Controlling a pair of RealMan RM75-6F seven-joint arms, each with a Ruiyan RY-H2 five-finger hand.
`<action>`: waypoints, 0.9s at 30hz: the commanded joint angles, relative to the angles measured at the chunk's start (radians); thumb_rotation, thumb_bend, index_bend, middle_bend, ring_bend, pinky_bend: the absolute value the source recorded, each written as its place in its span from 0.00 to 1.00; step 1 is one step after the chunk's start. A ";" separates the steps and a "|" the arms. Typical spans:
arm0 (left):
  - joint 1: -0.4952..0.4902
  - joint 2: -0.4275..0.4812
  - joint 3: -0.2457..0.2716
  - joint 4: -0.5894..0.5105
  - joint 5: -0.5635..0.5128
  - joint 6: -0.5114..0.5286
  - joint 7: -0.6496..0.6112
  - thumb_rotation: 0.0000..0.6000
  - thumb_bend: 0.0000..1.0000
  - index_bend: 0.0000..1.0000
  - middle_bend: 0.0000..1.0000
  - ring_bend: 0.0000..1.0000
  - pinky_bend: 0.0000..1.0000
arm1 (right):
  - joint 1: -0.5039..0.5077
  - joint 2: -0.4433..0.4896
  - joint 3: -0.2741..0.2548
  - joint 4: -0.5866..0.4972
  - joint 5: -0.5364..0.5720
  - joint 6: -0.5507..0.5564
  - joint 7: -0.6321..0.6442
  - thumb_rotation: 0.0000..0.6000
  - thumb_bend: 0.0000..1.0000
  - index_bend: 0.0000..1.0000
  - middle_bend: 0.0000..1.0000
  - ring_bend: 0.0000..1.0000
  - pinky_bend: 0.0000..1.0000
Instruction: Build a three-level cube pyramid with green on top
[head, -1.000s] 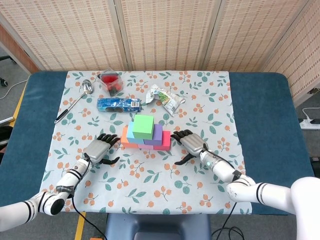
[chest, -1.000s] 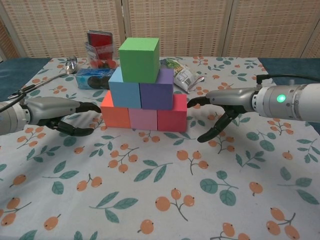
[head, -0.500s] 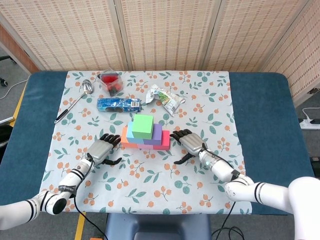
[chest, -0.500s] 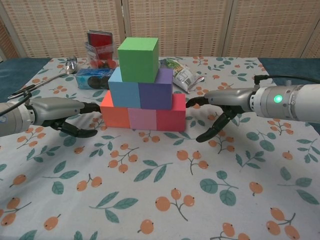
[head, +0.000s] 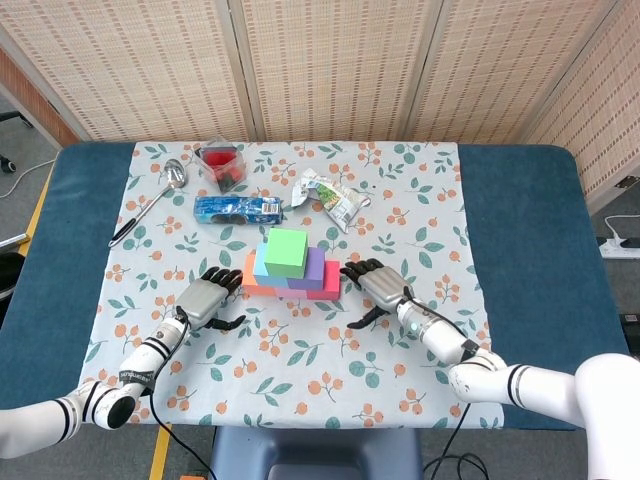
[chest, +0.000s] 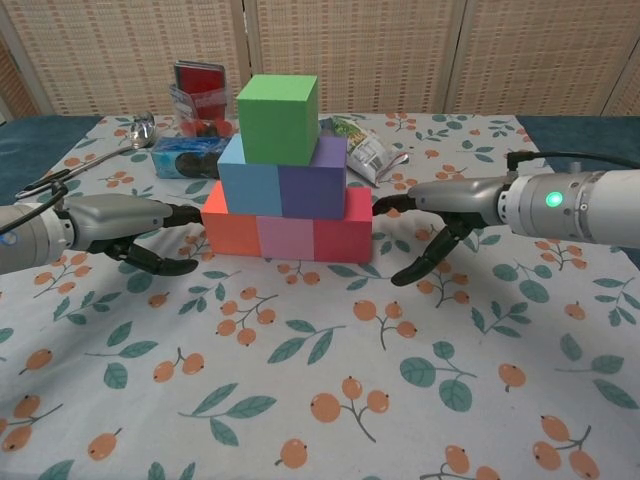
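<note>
A cube pyramid stands mid-table. Its bottom row holds an orange cube (chest: 232, 226), a pink cube (chest: 286, 237) and a red cube (chest: 344, 231). Above them sit a blue cube (chest: 249, 181) and a purple cube (chest: 312, 184), with the green cube (chest: 277, 117) (head: 286, 252) on top. My left hand (chest: 128, 226) (head: 205, 298) lies open just left of the orange cube, fingertips at its side. My right hand (chest: 440, 214) (head: 375, 286) lies open just right of the red cube, fingertips at its side. Neither hand holds anything.
Behind the pyramid lie a blue packet (head: 237, 208), a crumpled snack bag (head: 330, 195), a clear box of red things (head: 220, 165) and a metal spoon (head: 150, 199). A floral cloth (head: 300, 370) covers the blue table.
Both hands have barely moved at the sides of the bottom row. The pyramid has stayed as it was.
</note>
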 joint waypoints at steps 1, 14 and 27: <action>0.001 0.001 0.002 0.000 -0.004 0.001 0.000 0.24 0.34 0.00 0.00 0.00 0.00 | -0.003 0.008 -0.004 -0.007 0.005 0.002 -0.004 0.55 0.02 0.00 0.00 0.00 0.00; 0.001 0.010 0.008 -0.017 -0.008 0.011 0.009 0.25 0.35 0.00 0.00 0.00 0.00 | -0.003 0.027 -0.012 -0.054 0.023 -0.001 -0.018 0.55 0.02 0.00 0.00 0.00 0.00; -0.009 0.005 0.011 -0.016 -0.014 0.007 0.020 0.24 0.34 0.00 0.00 0.00 0.00 | 0.008 0.008 -0.010 -0.040 0.029 -0.006 -0.019 0.55 0.02 0.00 0.00 0.00 0.00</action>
